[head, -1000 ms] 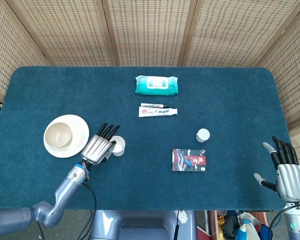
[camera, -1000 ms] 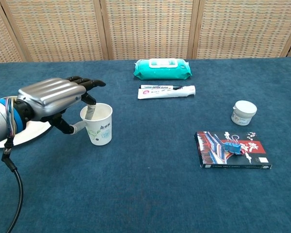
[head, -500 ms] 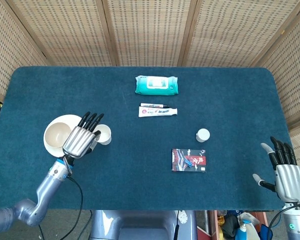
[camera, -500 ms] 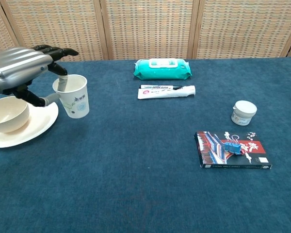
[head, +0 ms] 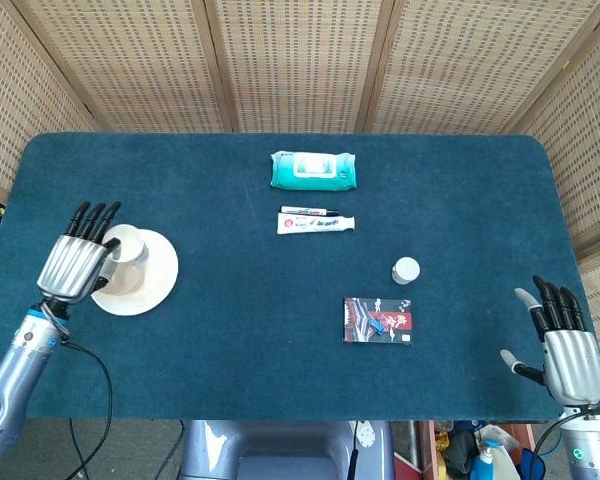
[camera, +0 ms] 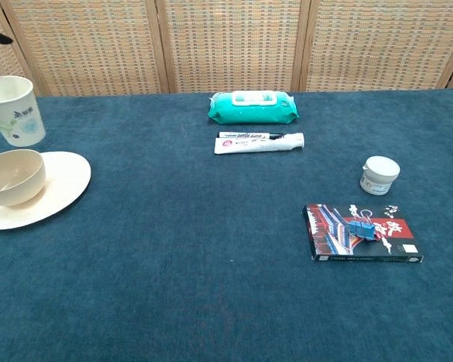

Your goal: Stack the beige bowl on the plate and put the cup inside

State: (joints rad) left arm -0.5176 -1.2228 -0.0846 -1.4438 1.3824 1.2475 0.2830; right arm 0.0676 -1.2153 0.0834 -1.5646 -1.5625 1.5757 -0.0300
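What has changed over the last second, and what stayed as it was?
The left hand, holding the cup throughout, lifted it off the table and carried it leftward; the cup now hangs above the beige bowl on the plate. The right hand shifted slightly. Wipes pack, tube, jar and box stayed put.

Beige bowl (camera: 11,175), cream plate (camera: 60,181), teal wipes pack (camera: 252,107).

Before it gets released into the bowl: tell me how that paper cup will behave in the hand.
The cup looks like thin paper, so probably light and easy to crush. It is tall and narrow, so it may tip in the shallow bowl. The left hand holds it above the bowl.
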